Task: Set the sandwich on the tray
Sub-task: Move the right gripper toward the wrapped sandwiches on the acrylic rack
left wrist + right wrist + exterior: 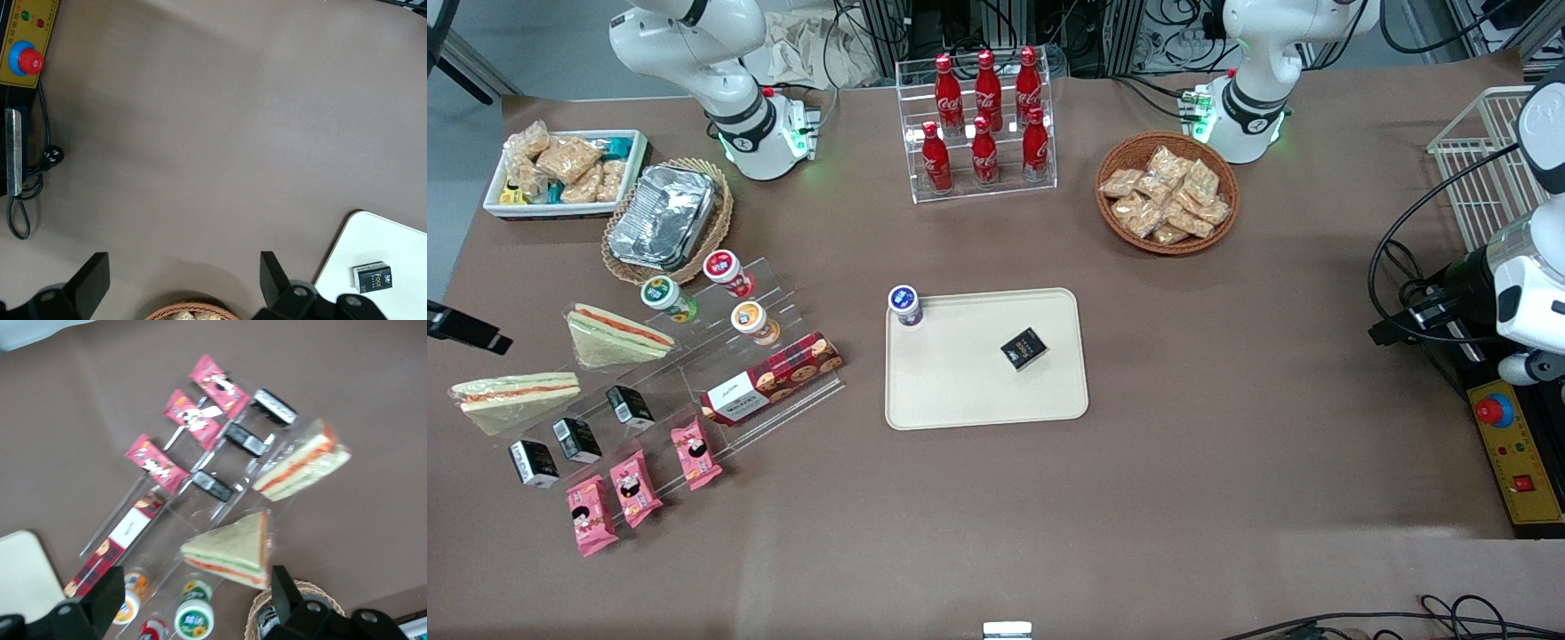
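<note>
Two clear-wrapped wedge sandwiches lie at the working arm's end of the table. One sandwich [618, 336] rests on a clear acrylic stand [694, 373] beside small cups. Its twin [516, 396] lies nearer the front camera and nearer the table's end. Both show in the right wrist view, the sandwich [233, 550] and the twin [303, 461]. The cream tray [960, 391] lies mid-table and holds a blue-lidded cup [904, 305] and a small black box [1024, 348]. My right gripper [195, 587] is open and empty, high above the table, next to the nearer sandwich.
The stand also bears three cups [720, 298], a red biscuit box [772, 378], black boxes [578, 438] and pink packets [636, 487]. A foil container in a wicker basket [665, 218], a white snack bin [565, 173], a cola rack [983, 124] and a snack basket [1167, 194] stand farther back.
</note>
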`<control>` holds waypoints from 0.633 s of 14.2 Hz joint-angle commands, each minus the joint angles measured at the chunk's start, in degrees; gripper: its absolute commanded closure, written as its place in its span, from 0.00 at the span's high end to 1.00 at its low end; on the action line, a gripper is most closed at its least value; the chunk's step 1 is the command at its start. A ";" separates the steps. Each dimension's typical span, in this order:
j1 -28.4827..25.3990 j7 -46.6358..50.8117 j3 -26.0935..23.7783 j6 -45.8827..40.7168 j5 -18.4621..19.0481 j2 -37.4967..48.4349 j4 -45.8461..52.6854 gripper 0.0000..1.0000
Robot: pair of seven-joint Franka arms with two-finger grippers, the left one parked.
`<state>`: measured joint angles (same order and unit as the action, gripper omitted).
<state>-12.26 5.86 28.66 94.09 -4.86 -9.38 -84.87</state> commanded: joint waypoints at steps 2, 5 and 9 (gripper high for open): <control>2.16 6.69 0.78 1.27 2.65 -2.56 0.40 0.98; 2.24 13.53 2.54 4.16 1.88 -3.88 0.32 0.98; 3.91 24.53 2.72 6.97 0.83 -7.57 0.14 0.98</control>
<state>-9.25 25.86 31.08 99.40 -3.80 -14.81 -85.16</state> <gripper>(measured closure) 0.022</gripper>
